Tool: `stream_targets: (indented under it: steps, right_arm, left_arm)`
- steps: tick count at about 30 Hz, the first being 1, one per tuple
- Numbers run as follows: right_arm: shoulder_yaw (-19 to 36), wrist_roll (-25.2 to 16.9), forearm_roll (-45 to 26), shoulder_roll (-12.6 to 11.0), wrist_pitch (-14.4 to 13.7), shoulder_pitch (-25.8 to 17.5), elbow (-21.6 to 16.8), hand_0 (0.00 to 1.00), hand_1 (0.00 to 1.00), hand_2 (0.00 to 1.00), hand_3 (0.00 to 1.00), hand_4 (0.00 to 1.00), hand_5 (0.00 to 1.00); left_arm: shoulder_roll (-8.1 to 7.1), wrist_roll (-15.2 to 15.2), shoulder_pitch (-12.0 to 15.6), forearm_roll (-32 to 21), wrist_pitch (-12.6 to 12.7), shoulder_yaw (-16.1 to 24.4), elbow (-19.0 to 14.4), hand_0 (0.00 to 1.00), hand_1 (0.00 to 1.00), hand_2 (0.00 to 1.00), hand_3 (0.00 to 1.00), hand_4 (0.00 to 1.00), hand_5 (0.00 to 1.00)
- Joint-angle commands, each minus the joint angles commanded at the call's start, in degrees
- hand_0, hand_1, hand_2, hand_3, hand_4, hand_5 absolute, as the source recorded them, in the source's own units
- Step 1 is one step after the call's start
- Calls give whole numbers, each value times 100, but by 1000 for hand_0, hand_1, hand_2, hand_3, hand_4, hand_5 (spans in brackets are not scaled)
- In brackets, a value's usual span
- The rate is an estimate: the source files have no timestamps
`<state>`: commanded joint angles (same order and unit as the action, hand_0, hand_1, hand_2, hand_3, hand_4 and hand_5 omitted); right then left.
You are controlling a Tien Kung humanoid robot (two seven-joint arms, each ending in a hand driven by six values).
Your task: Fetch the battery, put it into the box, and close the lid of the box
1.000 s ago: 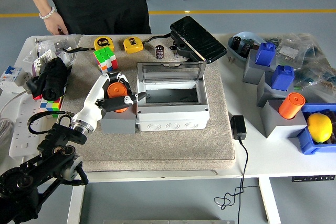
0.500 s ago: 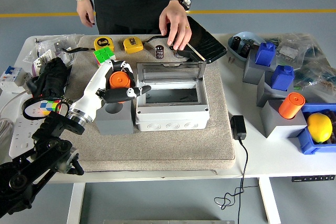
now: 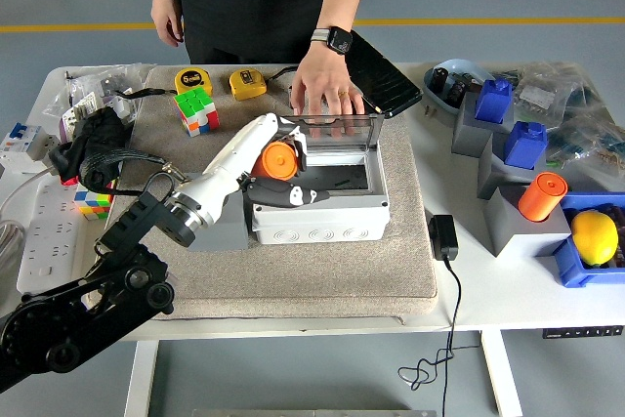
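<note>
Head view. My left hand (image 3: 276,165) has its fingers wrapped around the orange battery (image 3: 279,159), carried over the left rim of the grey box (image 3: 322,210), whose clear lid (image 3: 329,130) stands open at 12 o'clock. A person's hand (image 3: 326,93) rests on that lid's top edge. Judgement: move the battery toward 3 o'clock until clear of the rim, lower it into the cavity, then release; avoid knocking the lid. Right hand not visible.
</note>
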<state>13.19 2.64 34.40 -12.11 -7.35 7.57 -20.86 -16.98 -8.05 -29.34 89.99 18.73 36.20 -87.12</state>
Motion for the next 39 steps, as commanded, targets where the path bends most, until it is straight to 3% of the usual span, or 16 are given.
stream_targets:
  steps: [4,5,7,22,23,34,35,39]
  right_arm:
    - [-16,-5,-13,1,-4,3,-10,599,584,574,519,923,450]
    - [-20,-6,-15,0,-4,4,-12,599,584,573,518,922,450]
    - [-39,-8,-30,0,-8,1,-12,599,584,573,518,922,450]
    - [-102,-9,-58,-12,-11,5,-30,599,584,572,518,921,450]
    - [-98,-9,-56,-12,-11,6,-33,599,583,572,518,920,449]
    - [-126,-11,-49,-6,-13,0,-57,599,584,570,517,920,449]
    - [-124,-11,-44,-5,-13,-1,-60,599,583,570,517,919,449]
    - [-114,-14,-18,-9,-15,-2,-75,599,583,570,517,919,449]
  left_arm:
    - [205,-500,-388,512,-121,-367,194,26,58,114,154,998,107]
    - [251,-580,-468,609,-141,-442,241,27,52,110,159,998,270]
    - [385,-703,-690,763,-155,-660,391,27,52,110,159,998,270]
    - [1025,-839,-1444,908,-155,-1371,1282,40,51,125,204,998,350]
    - [1059,-848,-1477,894,-162,-1396,1346,66,76,149,247,998,424]
    - [1390,-713,-1693,681,-26,-1476,2060,113,136,196,278,998,465]
    - [1412,-689,-1704,678,-9,-1477,2114,129,190,225,297,998,464]
    - [1458,-611,-1733,664,58,-1485,2242,129,190,225,297,998,464]
